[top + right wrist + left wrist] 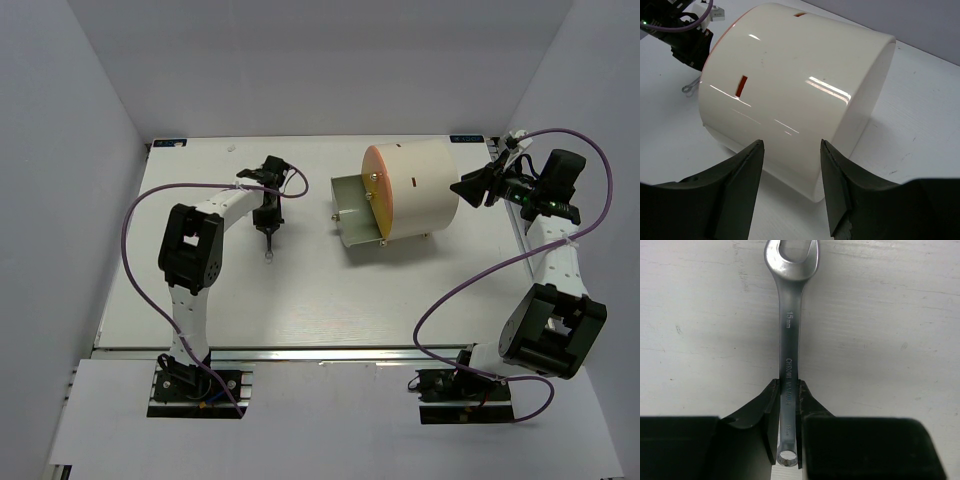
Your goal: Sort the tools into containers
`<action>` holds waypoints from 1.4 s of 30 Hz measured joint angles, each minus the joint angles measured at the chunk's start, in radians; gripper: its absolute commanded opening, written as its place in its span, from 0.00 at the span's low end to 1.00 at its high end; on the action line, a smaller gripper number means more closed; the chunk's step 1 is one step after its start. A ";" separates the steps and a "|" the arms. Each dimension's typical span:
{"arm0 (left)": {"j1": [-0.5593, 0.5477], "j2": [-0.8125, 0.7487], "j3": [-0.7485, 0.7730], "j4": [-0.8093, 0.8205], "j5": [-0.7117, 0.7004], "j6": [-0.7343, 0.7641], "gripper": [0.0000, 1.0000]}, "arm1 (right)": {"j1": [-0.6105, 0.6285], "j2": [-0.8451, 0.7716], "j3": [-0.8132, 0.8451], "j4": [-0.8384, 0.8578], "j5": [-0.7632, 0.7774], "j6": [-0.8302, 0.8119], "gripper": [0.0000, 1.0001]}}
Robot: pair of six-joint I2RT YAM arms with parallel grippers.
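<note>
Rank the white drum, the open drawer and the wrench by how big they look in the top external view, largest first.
1. white drum: clearly the largest.
2. open drawer: smaller; only the pulled-out part shows.
3. wrench: smallest by far, just a thin silver sliver.

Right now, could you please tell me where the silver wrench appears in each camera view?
Top external: wrench left of centre, in the left gripper.
Left wrist: running vertically at centre, shaft between the fingers.
Right wrist: probably the small grey sliver at the left edge, beyond the white drum.
Shared landmark: the drum, in the top and right wrist views.
</note>
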 measured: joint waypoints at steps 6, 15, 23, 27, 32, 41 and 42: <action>0.000 0.000 0.002 -0.007 0.000 -0.001 0.00 | 0.000 0.000 0.000 0.000 0.000 0.000 0.55; 0.000 -0.001 0.056 -0.021 0.000 -0.003 0.00 | 0.000 0.000 0.000 0.000 0.000 0.000 0.55; 0.000 -0.002 0.085 -0.038 0.001 -0.003 0.00 | 0.000 0.000 0.000 0.000 0.000 0.000 0.55; 0.000 -0.002 0.125 -0.050 0.005 -0.005 0.00 | 0.000 0.000 0.000 0.000 0.000 0.000 0.55; 0.000 -0.003 0.169 -0.056 0.024 -0.016 0.00 | 0.000 0.000 0.000 0.000 0.000 0.000 0.55; -0.011 -0.003 0.212 -0.086 0.054 -0.046 0.00 | 0.000 0.000 -0.010 0.000 0.000 0.000 0.55; -0.014 -0.002 0.222 -0.089 0.056 -0.050 0.00 | 0.000 0.000 -0.013 0.000 0.000 0.000 0.55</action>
